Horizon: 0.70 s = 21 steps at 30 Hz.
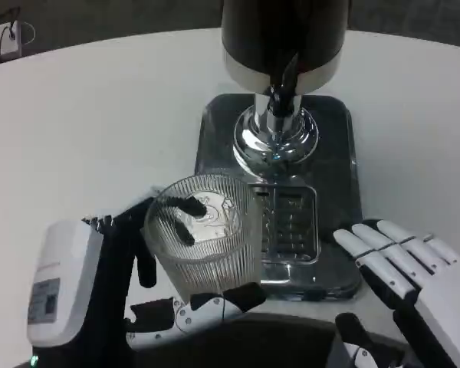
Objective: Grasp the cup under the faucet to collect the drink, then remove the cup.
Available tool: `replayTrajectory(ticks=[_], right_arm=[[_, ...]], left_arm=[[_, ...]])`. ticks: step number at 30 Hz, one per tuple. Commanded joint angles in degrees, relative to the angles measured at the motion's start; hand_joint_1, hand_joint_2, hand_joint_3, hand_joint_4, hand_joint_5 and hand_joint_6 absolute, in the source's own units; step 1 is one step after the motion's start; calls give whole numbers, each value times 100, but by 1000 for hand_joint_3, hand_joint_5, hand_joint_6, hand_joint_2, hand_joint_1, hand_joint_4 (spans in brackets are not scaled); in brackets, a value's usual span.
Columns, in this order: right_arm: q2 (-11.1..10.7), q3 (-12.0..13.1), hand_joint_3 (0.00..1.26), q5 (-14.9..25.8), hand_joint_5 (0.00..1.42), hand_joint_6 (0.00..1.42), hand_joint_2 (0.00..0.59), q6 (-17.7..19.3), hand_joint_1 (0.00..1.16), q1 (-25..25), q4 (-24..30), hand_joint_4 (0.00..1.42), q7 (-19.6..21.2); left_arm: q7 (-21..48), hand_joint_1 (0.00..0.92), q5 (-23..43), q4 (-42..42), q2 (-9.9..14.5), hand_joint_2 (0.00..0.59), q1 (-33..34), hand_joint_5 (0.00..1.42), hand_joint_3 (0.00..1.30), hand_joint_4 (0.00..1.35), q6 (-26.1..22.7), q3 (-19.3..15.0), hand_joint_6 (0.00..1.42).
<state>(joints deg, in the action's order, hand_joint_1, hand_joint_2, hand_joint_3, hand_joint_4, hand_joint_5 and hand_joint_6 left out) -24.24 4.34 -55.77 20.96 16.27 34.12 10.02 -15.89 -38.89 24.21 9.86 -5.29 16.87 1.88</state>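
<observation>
A clear ribbed cup [203,234] is held by my left hand [119,280], whose black and white fingers wrap around its sides. The cup overlaps the front left corner of the dark base tray [333,138], to the left of the drip grate [290,224]. The faucet [280,92] juts from the black and silver drink dispenser [280,46], farther back and to the right of the cup. My right hand [406,280] hovers open at the tray's front right corner, fingers stretched out and holding nothing.
The white table [100,123] spreads wide to the left and behind. A white power strip [4,38] lies at the far left edge. The table's front edge runs just below both hands.
</observation>
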Motion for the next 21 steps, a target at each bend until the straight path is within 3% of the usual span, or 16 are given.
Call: replayTrajectory(ticks=[1,11,21], right_arm=[[43,28,173,5,170,265,544,-28,431,62,92,164,-27],[54,60,177,-29,170,265,544,-72,429,223,246,164,-89],[70,338,177,68,170,265,536,-93,437,465,339,164,-84]], left_arm=[[-25,805,-58,117,-13,0,31,1188,1015,1072,1,-13,1424],[-241,805,-163,-787,129,0,797,1188,1015,1072,-34,-162,1424],[-558,800,-460,-2164,291,0,2003,1188,1015,1071,-15,155,1423]])
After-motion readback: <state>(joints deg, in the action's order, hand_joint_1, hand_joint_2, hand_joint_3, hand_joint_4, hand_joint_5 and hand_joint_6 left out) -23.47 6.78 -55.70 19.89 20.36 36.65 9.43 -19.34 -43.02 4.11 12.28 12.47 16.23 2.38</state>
